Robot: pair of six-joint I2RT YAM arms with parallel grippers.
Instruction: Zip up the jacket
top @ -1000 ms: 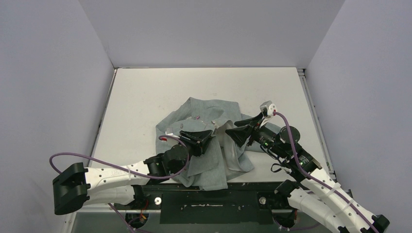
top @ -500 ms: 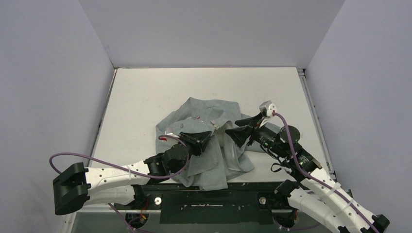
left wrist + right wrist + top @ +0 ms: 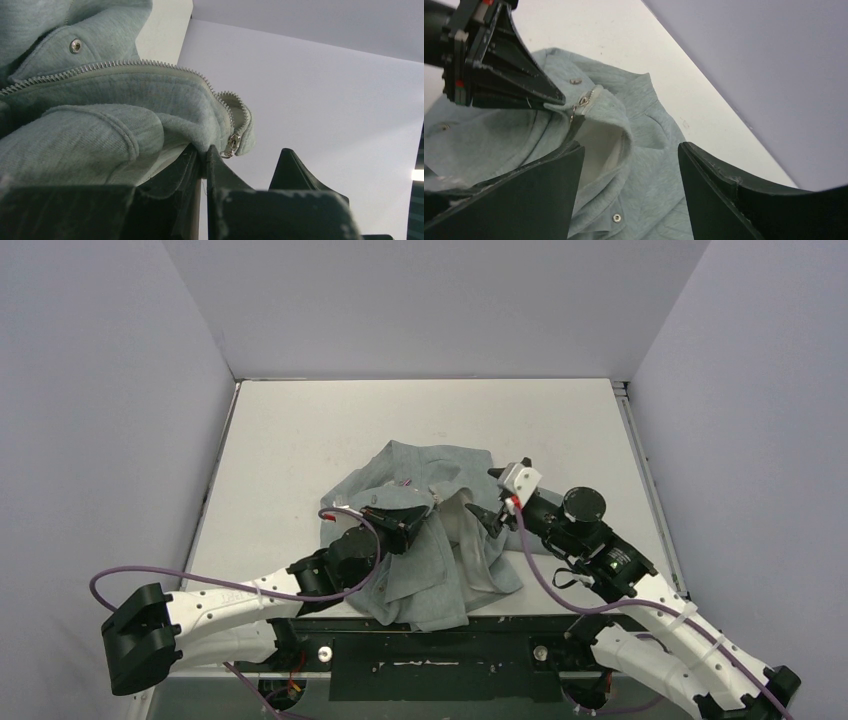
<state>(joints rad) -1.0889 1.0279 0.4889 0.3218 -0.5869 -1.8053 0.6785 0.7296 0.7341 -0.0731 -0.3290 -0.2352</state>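
The jacket [image 3: 440, 565] lies in a crumpled heap on the tabletop [image 3: 300, 430]; it sits about midway between the left and right edges, and its low part reaches the near edge; it is grey and soft. The left gripper [image 3: 430, 506] comes in from the left side; its fingers are squeezed tight on the edge of the jacket, just beside the little metal zipper pull [image 3: 231, 145]; the pull hangs down from that pinched bit. The right gripper [image 3: 626, 150] is just to the right of it, over the jacket; its fingers are spread wide and hold nothing. A row of bare zipper teeth [image 3: 115, 65] runs along one cloth edge; a round metal snap [image 3: 75, 46] sits near that row.
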